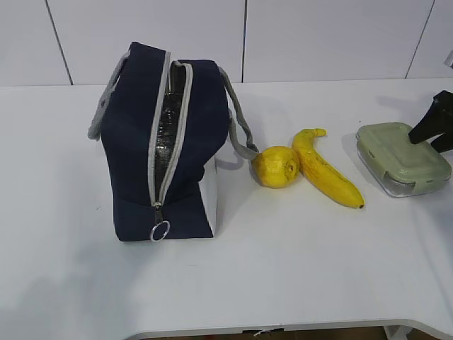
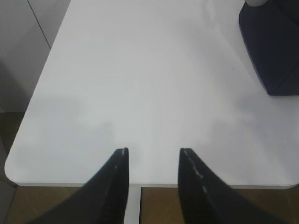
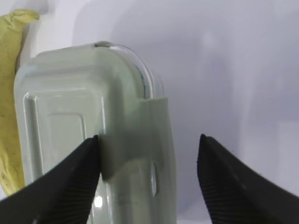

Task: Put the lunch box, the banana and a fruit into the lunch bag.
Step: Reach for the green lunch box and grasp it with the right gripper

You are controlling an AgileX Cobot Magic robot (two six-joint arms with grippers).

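Nearest the exterior cam is the ring zipper pull (image 1: 160, 231), hanging at the bottom of the lunch bag's (image 1: 134, 180) open zipper. Bag stands upright on the white bench (image 1: 283, 269), left of centre; navy fabric, grey zipper trim, grey handles, white side panel facing the fruit. Zipper gapes from top to near the base, silver foil lining visible inside.

Just right of the bag, near bench centre, sits the fruit (image 1: 276, 166): round, bumpy, yellow, dimpled end toward the front edge. It touches the banana (image 1: 325, 173), which lies diagonally, stem toward the back edge, dark tip toward the front-right.

Lunch box (image 1: 402, 158) lies flat near the right edge of the bench, sage-green lid on, apart from the banana's tip.

Right claw (image 1: 433, 127) hangs over the lunch box's right end. In the wrist view its 2 black fingers (image 3: 65, 186) are spread wide: 1 over the lid (image 3: 70, 130), the other (image 3: 233, 186) outside the box's side over bare bench, side clip (image 3: 156, 154) between them. Not clamped on anything.

Left claw (image 2: 153, 158) is over the bench's front-left corner area, fingers parted, holding nothing; bag's navy corner (image 2: 275, 46) shows top-right in that view.
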